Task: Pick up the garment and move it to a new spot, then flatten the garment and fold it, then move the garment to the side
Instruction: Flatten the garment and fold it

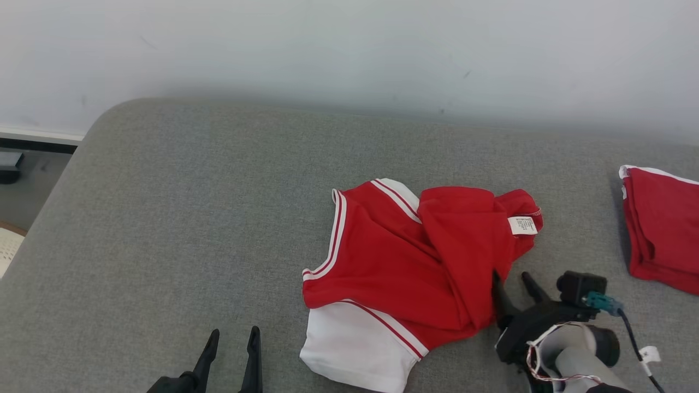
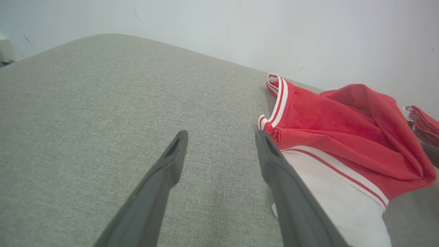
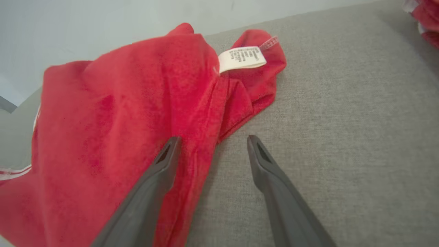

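- The head view takes in most of the table (image 1: 164, 218): the garment (image 1: 393, 262) lies crumpled a little right of the middle, towards the near edge, red with white striped trim and a white panel nearest the robot.
- The right wrist view gives the print on the white label (image 3: 242, 58) and the red folds (image 3: 120, 113) close up. The head view shows the label (image 1: 522, 225) as a small tag at the garment's far right end.
- The left wrist view shows the striped trim and white panel (image 2: 325, 116) from the side.
- Counted: two claws, two red garments, one label. The second garment (image 1: 661, 229) lies folded at the right edge, well apart from the first.
- The left claw (image 1: 234, 331) stands open and empty over bare table near the near edge, just left of the garment (image 2: 221, 135).
- The right claw (image 3: 213, 140) is open and grips nothing: one finger lies over red cloth, the other over bare table (image 1: 511, 277).
- The table's left half is bare up to its rounded far left corner; the far edge runs along a pale wall (image 1: 349, 49).
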Available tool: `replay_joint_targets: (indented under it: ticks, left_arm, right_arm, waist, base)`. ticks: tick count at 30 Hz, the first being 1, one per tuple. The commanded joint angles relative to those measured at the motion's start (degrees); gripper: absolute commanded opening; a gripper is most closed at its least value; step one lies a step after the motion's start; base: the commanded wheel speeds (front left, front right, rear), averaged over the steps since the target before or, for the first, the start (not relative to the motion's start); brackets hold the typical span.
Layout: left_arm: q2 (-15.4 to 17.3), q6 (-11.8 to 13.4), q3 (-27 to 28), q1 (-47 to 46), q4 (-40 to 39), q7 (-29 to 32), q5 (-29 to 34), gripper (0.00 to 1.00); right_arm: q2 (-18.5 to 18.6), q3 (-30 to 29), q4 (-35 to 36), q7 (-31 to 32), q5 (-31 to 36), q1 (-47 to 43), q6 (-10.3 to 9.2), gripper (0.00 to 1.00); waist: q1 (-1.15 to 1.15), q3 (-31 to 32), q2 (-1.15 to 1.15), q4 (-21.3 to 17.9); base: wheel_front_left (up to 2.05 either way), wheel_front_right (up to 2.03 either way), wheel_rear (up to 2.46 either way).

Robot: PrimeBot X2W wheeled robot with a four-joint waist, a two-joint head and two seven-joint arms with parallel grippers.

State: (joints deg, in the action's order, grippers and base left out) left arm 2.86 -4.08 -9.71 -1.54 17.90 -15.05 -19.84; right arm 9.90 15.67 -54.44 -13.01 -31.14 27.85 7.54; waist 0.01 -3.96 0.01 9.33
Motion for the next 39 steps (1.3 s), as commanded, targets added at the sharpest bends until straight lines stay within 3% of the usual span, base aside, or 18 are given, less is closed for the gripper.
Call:
replay_joint_targets:
  ticks: [1,2,3,12,20,26,29,30,31,32,33,39]
  left_arm:
    - [0.1,-0.2,-0.1,-0.6,0.2,-0.2,0.4,1.0]
    - [0.1,-0.2,-0.1,-0.7,0.3,-0.2,0.4,1.0]
    - [0.1,-0.2,-0.1,-0.8,0.3,-0.2,0.4,1.0]
    - [0.1,-0.3,0.2,1.7,0.7,-0.2,1.0,1.0]
    - [0.1,-0.1,0.4,3.9,0.3,-0.2,0.5,1.0]
    - [0.1,-0.3,0.7,3.8,0.0,-0.2,0.6,1.0]
    - [0.1,-0.4,0.6,3.4,0.0,-0.2,0.7,1.0]
    - [0.1,-0.3,0.5,3.3,0.1,-0.2,0.7,1.0]
    - [0.1,-0.3,0.5,3.3,0.1,-0.2,0.7,1.0]
    - [0.1,-0.3,0.4,3.1,0.2,-0.2,0.8,1.0]
    - [0.1,-0.4,0.4,3.0,0.2,-0.2,0.7,1.0]
    - [0.1,-0.5,0.8,2.8,0.5,-0.2,0.9,1.0]
  right_arm:
    - [-0.7,0.1,-0.2,0.5,-1.5,-0.4,-0.15,0.93]
    - [-1.1,0.7,-0.5,0.8,-2.1,-0.4,-0.14,0.51]
    - [-1.3,1.3,-0.6,0.7,-2.7,-0.2,-0.14,0.0]
    - [0.2,3.3,3.8,-2.1,-2.5,-3.0,-0.14,0.0]
    - [0.5,-0.2,26.2,-2.2,1.2,-20.4,-0.14,0.0]
    - [-2.5,0.8,41.5,5.2,5.1,-33.3,-0.14,0.0]
    - [-3.7,0.7,45.5,9.8,6.7,-37.3,-0.15,0.0]
    - [-4.0,0.1,46.6,10.4,7.7,-37.7,-0.15,0.51]
    - [-4.0,0.1,46.6,10.4,7.7,-37.7,-0.15,0.51]
    - [-4.2,-0.4,47.7,10.8,8.4,-38.1,-0.15,0.96]
    - [-4.5,-0.9,48.6,11.3,8.9,-38.6,-0.14,1.0]
    - [-4.4,-4.5,55.5,12.7,11.0,-40.0,-0.14,1.0]
  waist:
    - [-0.01,0.0,-0.01,0.2]
    - [-0.01,0.0,-0.01,0.3]
    - [-0.01,0.1,-0.01,0.3]
    - [-0.01,2.4,-0.01,-0.2]
    - [-0.01,4.6,-0.01,-1.9]
    - [-0.01,4.3,-0.01,-3.2]
    - [-0.01,4.0,-0.01,-3.6]
    - [-0.01,3.9,-0.01,-3.7]
    - [-0.01,3.9,-0.01,-3.7]
    - [-0.01,3.8,-0.01,-3.7]
    - [-0.01,3.7,-0.01,-3.7]
    - [-0.01,3.8,-0.01,-3.6]
  base:
    - [0.0,0.0,0.0]
    - [0.0,0.0,0.0]
    - [0.0,0.0,0.0]
    - [0.0,0.0,0.0]
    - [0.0,0.0,0.0]
    - [0.0,0.0,0.0]
    - [0.0,0.0,0.0]
    - [0.0,0.0,0.0]
    - [0.0,0.0,0.0]
    - [0.0,0.0,0.0]
    - [0.0,0.0,0.0]
    - [0.0,0.0,0.0]
